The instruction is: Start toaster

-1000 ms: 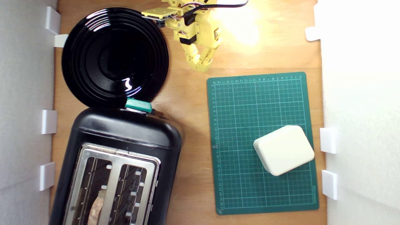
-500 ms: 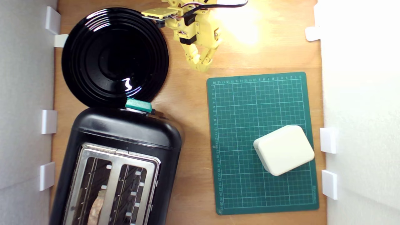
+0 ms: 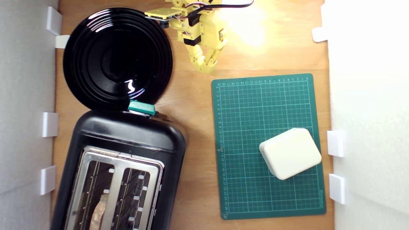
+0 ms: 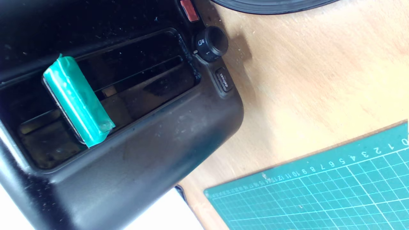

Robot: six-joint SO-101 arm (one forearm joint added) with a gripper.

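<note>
The exterior view looks straight down from high above the wooden worktop (image 3: 191, 105), taking in the whole scene: the toaster (image 3: 127, 134) at the exterior view's lower left, the black plate (image 3: 117, 57) above it and the green cutting mat (image 3: 255, 105) at its right. The wrist view sits much closer, facing the toaster's front panel (image 4: 153, 137) at an angle. Both views share the teal lever (image 4: 78, 100), the worktop, a corner of the mat (image 4: 319, 185) and the plate's edge (image 4: 271, 2).
</note>
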